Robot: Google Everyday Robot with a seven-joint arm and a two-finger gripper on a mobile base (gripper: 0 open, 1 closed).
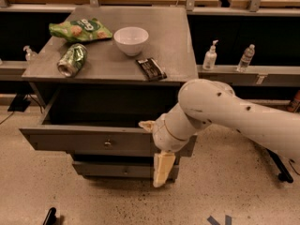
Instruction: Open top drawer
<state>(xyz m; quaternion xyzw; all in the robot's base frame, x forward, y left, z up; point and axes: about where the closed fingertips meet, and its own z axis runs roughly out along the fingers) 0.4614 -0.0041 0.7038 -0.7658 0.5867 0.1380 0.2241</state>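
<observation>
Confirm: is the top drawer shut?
No: the top drawer stands pulled out from the cabinet, its dark inside showing, with the gripper at the right end of its front.

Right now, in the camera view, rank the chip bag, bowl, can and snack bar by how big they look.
1. chip bag
2. bowl
3. can, about bowl-sized
4. snack bar
The tool is at the front of the top drawer.
</observation>
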